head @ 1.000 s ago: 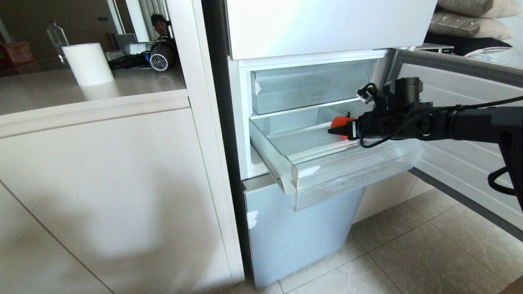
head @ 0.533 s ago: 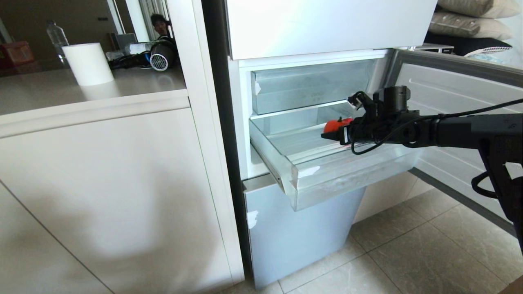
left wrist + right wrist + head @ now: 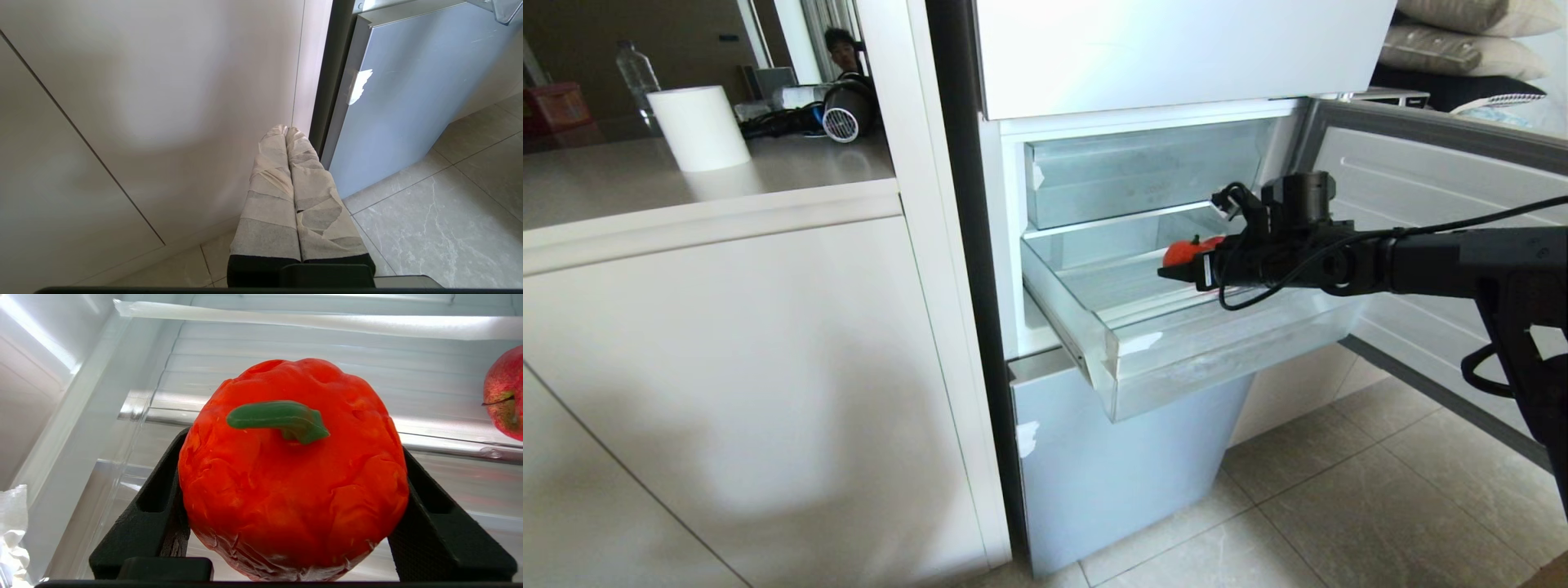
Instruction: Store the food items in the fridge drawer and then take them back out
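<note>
My right gripper reaches in level over the fridge drawer, which is pulled out. It is shut on a round orange-red food item with a green stem. In the right wrist view the black fingers press on both sides of this food item, which hangs above the drawer's ribbed clear floor. A red apple lies on that floor off to one side, apart from the gripper. My left gripper is shut with nothing in it, parked low by the cabinet.
A shorter clear bin sits just above the drawer. The open fridge door stands right of my arm. The pale blue lower door panel is below. A white cabinet bears a paper roll.
My right gripper has carried the orange-red food item leftward, further in over the drawer, and a little lower. The left arm has not moved.
</note>
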{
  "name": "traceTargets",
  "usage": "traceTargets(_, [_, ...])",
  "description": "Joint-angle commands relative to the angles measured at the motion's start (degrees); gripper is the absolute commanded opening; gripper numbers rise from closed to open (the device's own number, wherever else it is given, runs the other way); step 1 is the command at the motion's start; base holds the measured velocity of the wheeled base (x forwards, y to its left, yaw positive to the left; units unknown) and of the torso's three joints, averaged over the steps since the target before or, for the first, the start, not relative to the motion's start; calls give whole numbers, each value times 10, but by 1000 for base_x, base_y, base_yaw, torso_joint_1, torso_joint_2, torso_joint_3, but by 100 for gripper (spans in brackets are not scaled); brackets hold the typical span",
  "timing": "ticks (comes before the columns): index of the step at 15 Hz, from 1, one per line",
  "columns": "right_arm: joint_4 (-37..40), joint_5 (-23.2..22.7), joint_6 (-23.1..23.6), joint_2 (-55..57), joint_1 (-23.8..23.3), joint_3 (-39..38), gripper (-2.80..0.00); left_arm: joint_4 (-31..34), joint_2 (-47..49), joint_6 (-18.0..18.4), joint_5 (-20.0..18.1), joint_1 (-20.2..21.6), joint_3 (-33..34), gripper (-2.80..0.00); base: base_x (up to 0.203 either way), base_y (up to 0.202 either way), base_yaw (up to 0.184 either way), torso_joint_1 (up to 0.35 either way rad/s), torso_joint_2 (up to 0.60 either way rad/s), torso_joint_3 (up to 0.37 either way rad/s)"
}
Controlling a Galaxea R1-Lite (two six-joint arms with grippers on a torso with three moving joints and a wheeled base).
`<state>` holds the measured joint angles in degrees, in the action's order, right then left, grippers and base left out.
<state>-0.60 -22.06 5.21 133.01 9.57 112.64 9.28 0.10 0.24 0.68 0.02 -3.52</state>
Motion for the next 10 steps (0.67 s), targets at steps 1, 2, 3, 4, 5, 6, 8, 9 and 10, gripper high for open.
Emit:
traceTargets(1, [-1,-1,1,-6,1,0,-280,0,1,0,0,0,0,-280,0,0,0,0,0,0])
traceTargets(2, [-1,0,-2,-6,2,0,0,0,1,0,0,0,0,-280,0,0,0,0,0,0])
traceTargets(3, [-1,-1,-4,-6,1,0,0,0,1,0,0,0,0,-280,0,0,0,0,0,0])
traceTargets(4, [-1,-1,-10,-7,1,0,0,0,0,0,0,0,0,-280,0,0,0,0,0,0])
traceTargets(5, [0,0,-14,-11,1,-1,0,0,0,0,0,0,0,-280,0,0,0,0,0,0])
traceTargets(6, [0,0,-17,-13,1,-1,0,0,1,0,0,0,0,-280,0,0,0,0,0,0])
traceTargets(8, [0,0,-17,-17,0,-1,0,0,1,0,0,0,0,-280,0,0,0,0,0,0])
traceTargets(9, [0,0,-18,-20,1,-1,0,0,0,0,0,0,0,-280,0,0,0,0,0,0])
traceTargets(10, [1,0,-21,-30,0,-3,0,0,0,0,0,0,0,-280,0,0,0,0,0,0])
